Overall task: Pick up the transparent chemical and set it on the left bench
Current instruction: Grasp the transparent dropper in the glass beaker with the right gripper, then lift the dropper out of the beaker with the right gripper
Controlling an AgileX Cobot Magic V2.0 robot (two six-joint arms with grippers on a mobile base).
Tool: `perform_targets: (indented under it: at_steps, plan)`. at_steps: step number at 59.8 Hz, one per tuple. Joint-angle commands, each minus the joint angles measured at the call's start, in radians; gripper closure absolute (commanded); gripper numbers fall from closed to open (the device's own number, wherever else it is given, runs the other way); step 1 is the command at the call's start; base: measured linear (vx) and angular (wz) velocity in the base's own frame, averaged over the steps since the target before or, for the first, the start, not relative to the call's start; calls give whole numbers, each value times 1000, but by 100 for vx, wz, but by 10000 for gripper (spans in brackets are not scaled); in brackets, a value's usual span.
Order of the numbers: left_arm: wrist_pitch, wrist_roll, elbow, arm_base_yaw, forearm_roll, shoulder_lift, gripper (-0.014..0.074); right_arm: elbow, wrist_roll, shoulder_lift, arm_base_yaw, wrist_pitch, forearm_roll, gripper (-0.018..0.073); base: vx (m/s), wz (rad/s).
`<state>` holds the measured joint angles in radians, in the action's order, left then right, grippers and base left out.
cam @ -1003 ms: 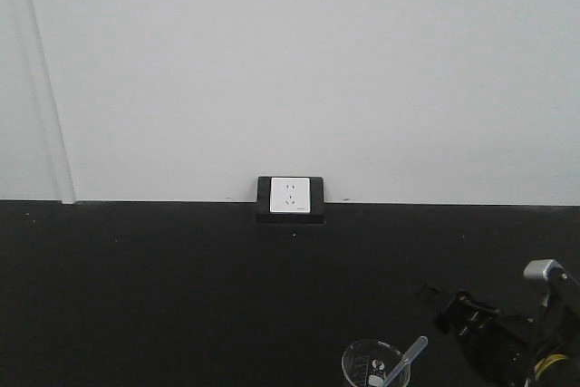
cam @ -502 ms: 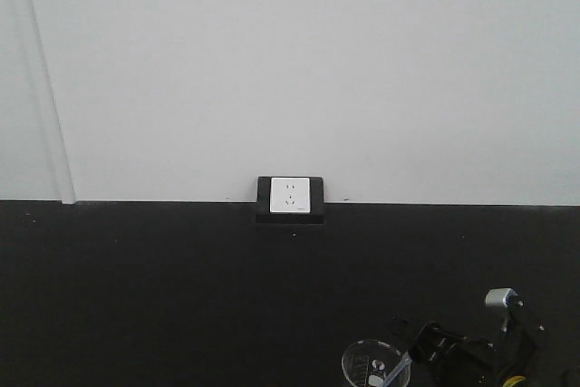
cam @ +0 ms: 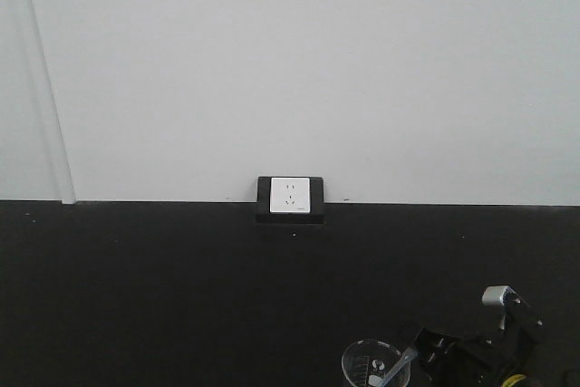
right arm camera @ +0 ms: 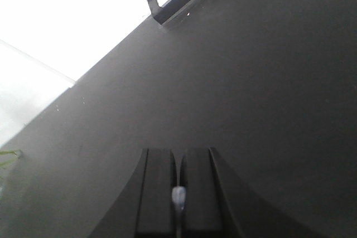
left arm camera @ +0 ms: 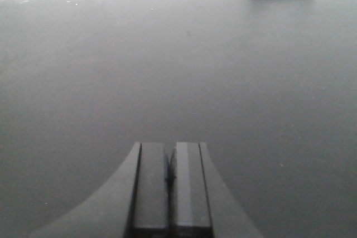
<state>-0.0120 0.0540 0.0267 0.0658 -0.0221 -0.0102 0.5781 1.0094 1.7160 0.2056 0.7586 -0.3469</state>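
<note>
Your right arm (cam: 504, 325) sits low in the bottom right corner of the front view, reaching leftward over the black worktop (cam: 181, 287). Its right end effector (cam: 422, 352) is just beside the rim of a small clear beaker (cam: 348, 362). In the right wrist view, the 2 fingers of that end effector (right arm camera: 177, 163) are drawn almost together, leaving only a thin slit. They pinch the upper end of the transparent chemical (right arm camera: 178, 196), which shows there as a small pale, faintly bluish nub with a thin stem running down out of frame.

Your left end effector (left arm camera: 169, 154) hovers over bare worktop with its 2 fingers pressed together and nothing between them.

The beaker stands upright on the worktop at the bottom edge of the front view, with white graduation marks on its wall. The lower part of the transparent chemical (cam: 397, 372) is inside it, leaning up and to the right across the rim toward the right end effector. You cannot tell whether the beaker holds any liquid.

The transparent chemical looks slim, clear and slightly blue. A white wall socket (cam: 290, 196) in a black housing sits at the back of the worktop against the white wall (cam: 290, 61)
</note>
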Motion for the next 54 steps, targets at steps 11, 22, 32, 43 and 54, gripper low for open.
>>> perform_targets:
  at_steps: [11,22,32,43,54]
  plan:
    - [78,-8,16,2,-1,-19,600,28,-241,-179,1,34,11,562,0,0]
    - [78,-8,16,2,-1,-19,600,28,-387,-381,1,-158,3,562,0,0]
    - [78,-8,16,2,-1,-19,600,28,-441,-601,1,-429,-51,562,0,0]
    - [78,-8,16,2,-1,-19,600,26,-441,-817,1,-759,-152,562,0,0]
    - [78,-8,16,2,-1,-19,600,-45,-463,-1011,1,-862,-198,562,0,0]
